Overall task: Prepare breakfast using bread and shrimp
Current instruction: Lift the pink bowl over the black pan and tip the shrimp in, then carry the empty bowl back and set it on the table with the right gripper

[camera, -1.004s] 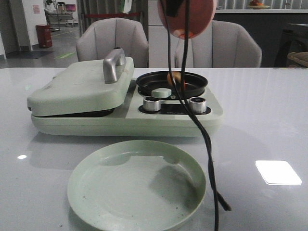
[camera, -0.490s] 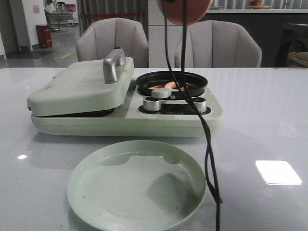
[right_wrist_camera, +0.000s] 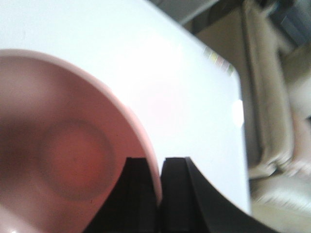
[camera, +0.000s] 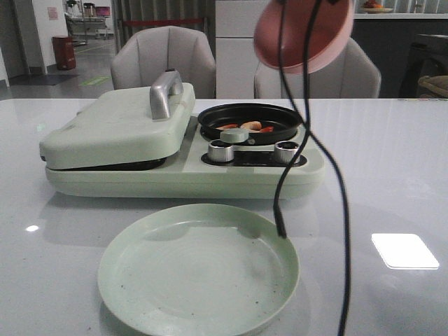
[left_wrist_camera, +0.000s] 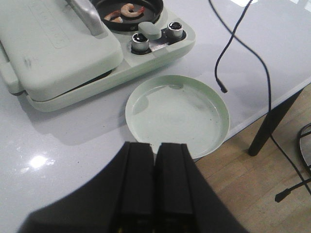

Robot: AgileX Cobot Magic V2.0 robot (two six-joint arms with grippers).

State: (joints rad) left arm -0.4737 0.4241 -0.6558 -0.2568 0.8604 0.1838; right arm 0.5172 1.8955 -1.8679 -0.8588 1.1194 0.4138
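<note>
Several orange-pink shrimp (camera: pixel 249 127) lie in the small black round pan (camera: pixel 283 119) of the pale green breakfast maker (camera: pixel 140 178); they also show in the left wrist view (left_wrist_camera: pixel 127 10). No bread is in view. My right gripper (right_wrist_camera: pixel 159 165) is shut on the rim of an empty pink bowl (right_wrist_camera: pixel 73 155), which hangs tilted high above the pan's right side (camera: pixel 302 31). My left gripper (left_wrist_camera: pixel 154 148) is shut and empty, above the table's near edge beside the empty pale green plate (left_wrist_camera: pixel 177 114).
The breakfast maker's hinged lid (camera: pixel 119 122) with a metal handle (camera: pixel 165 94) is shut. Two knobs (camera: pixel 221 150) sit in front of the pan. Black cables (camera: pixel 336 182) hang in front of the plate (camera: pixel 199 269). Chairs stand behind the table.
The pink bowl has swung right and turned from above the pan. The shrimp that were dropping from it now lie in the pan. The hanging cables shifted right.
</note>
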